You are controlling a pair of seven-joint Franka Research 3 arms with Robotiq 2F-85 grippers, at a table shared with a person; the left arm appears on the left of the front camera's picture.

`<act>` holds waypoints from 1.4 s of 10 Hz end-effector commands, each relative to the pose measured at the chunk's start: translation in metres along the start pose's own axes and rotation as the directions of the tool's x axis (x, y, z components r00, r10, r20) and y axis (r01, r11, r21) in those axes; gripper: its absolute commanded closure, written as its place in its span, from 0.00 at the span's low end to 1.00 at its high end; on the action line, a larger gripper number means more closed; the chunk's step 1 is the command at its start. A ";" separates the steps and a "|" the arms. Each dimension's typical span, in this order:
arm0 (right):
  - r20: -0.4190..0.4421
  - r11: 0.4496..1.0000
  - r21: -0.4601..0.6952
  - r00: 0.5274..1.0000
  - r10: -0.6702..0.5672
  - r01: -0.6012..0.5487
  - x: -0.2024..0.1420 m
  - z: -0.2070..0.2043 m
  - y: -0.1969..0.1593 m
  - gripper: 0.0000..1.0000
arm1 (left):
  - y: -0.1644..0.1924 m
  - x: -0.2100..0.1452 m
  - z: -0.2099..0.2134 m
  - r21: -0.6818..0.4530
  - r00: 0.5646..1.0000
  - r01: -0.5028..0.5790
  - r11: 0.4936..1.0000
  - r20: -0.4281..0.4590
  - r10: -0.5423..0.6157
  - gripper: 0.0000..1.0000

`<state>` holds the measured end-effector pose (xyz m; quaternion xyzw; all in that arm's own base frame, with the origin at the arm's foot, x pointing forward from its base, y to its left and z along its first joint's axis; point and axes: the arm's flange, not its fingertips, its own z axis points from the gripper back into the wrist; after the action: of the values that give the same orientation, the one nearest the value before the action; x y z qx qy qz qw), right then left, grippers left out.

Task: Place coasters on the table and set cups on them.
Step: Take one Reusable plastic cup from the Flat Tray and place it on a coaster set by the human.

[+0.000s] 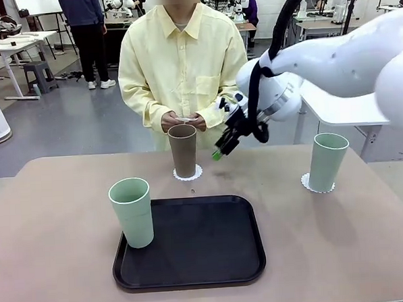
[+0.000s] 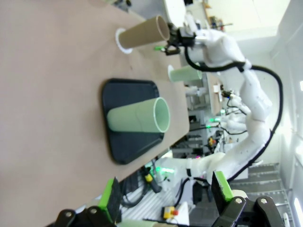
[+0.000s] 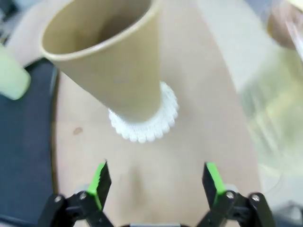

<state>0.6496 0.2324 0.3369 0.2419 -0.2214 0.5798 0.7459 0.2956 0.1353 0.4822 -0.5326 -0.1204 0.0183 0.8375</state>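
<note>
1 mint cup [image 1: 131, 212] stands on the black tray's [image 1: 214, 258] left side without a doily, and the left end effector [image 2: 165, 187] is wide and empty. At the desk's [image 1: 50, 233] middle the brown cup [image 1: 183, 150] sits on its doily [image 1: 188, 173]. The right end effector [image 1: 223, 148] gapes wide just beside it, so a stray swing could topple it; the 2nd mint cup [image 1: 327, 161] has its own doily [image 1: 310, 183] at right.

Left cup [image 1: 132, 212] in tray [image 1: 194, 259]; middle cup [image 1: 183, 150] on coaster [image 1: 188, 174] just behind it; right cup [image 1: 327, 161] on second coaster [image 1: 306, 183].

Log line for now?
brown cup: on coaster; right mint cup: on coaster; left mint cup: on tray, no coaster; right end effector: open, beside brown cup; left end effector: open
</note>
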 end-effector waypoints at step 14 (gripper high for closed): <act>-0.248 0.814 -0.456 0.827 -0.504 0.359 0.076 0.181 0.207 0.00 | 0.000 0.001 0.000 -0.015 1.000 0.011 1.000 0.006 -0.011 0.00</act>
<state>0.4584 0.2215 0.5514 0.0189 -0.1247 0.3665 0.9218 0.2956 0.1353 0.4822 -0.5326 -0.1203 0.0182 0.8376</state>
